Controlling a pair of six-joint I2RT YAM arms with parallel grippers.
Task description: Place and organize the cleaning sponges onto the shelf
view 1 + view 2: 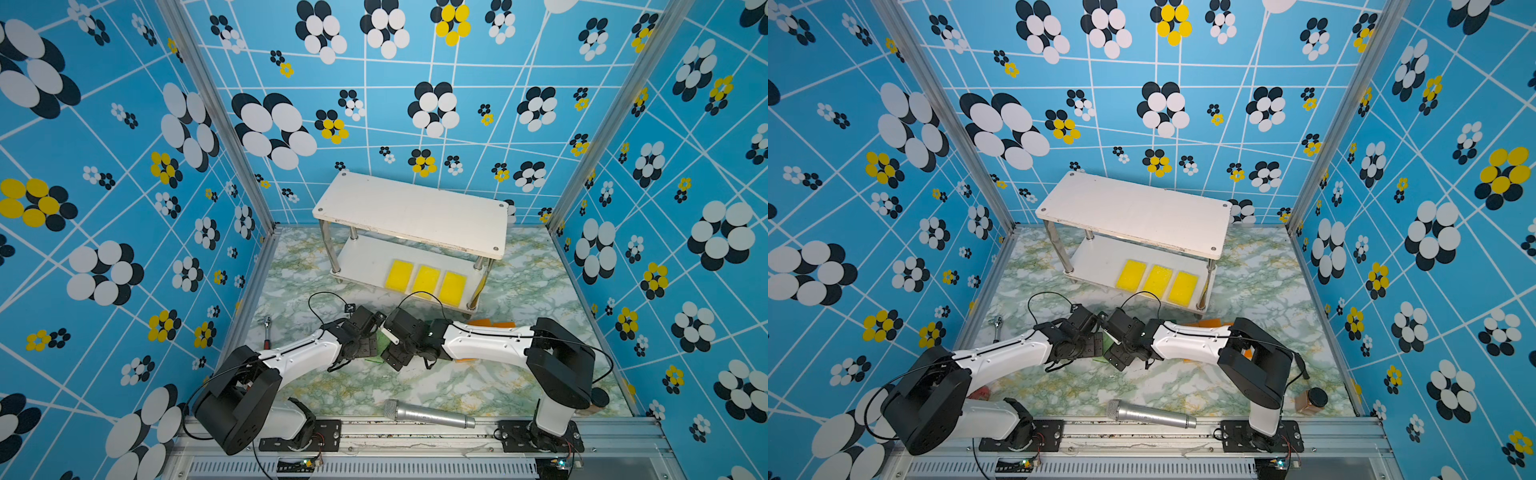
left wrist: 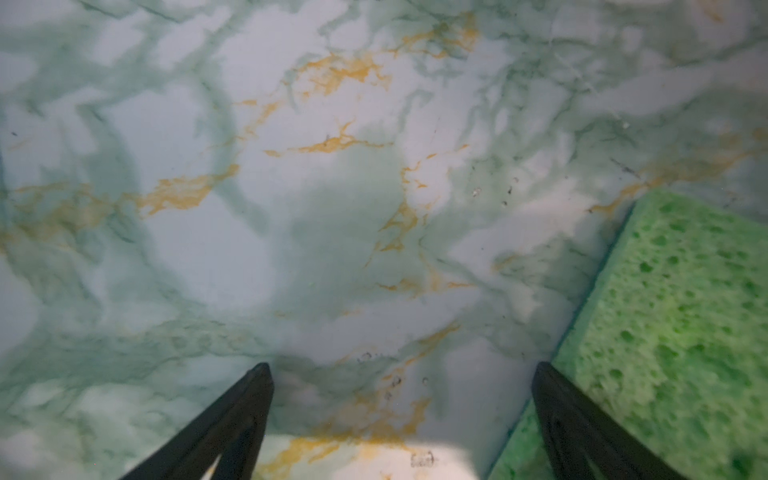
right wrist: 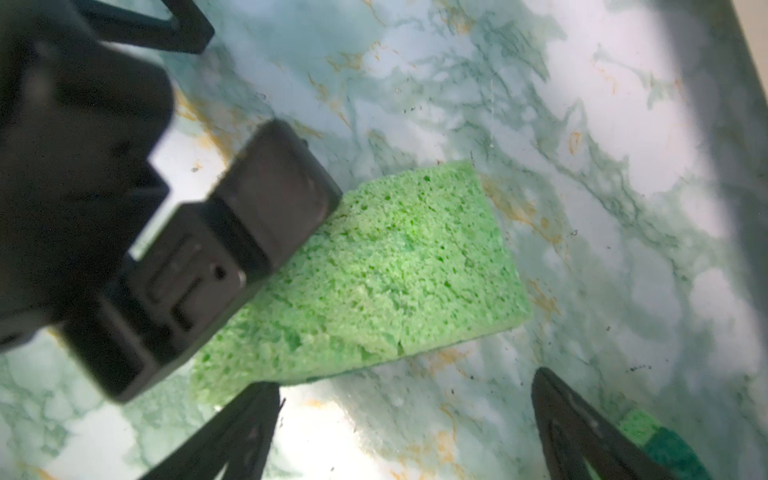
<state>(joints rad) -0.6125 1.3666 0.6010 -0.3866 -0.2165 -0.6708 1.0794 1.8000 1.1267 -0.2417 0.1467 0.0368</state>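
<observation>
**Near edge.** A microphone (image 1: 428, 414) lay along the table's (image 1: 415, 384) near edge, about midway. A brown jar (image 1: 1312, 401) stood in the near right corner. Open marbled surface ran between the microphone and the arms.

**Centre.** The left gripper (image 2: 401, 370) and right gripper (image 3: 405, 382) met tip to tip low over the table. Both had their fingers spread wide with nothing between them. A green sponge (image 3: 374, 270) lay flat under the pair, just outside one left finger (image 2: 582, 424). A second green sponge (image 3: 660, 440) was partly hidden behind a right finger.

**Left edge.** A wrench (image 1: 267, 332).

**Behind the right arm.** Orange sponges (image 1: 492, 323), partly hidden.

**Far edge.** The shelf (image 1: 411, 208) stood there with open table on either side. Three yellow sponges (image 1: 427, 280) sat in a row on its lower board, toward the right end.

**Room.** Blue flowered walls (image 1: 374, 104) closed off the left, far and right sides.
</observation>
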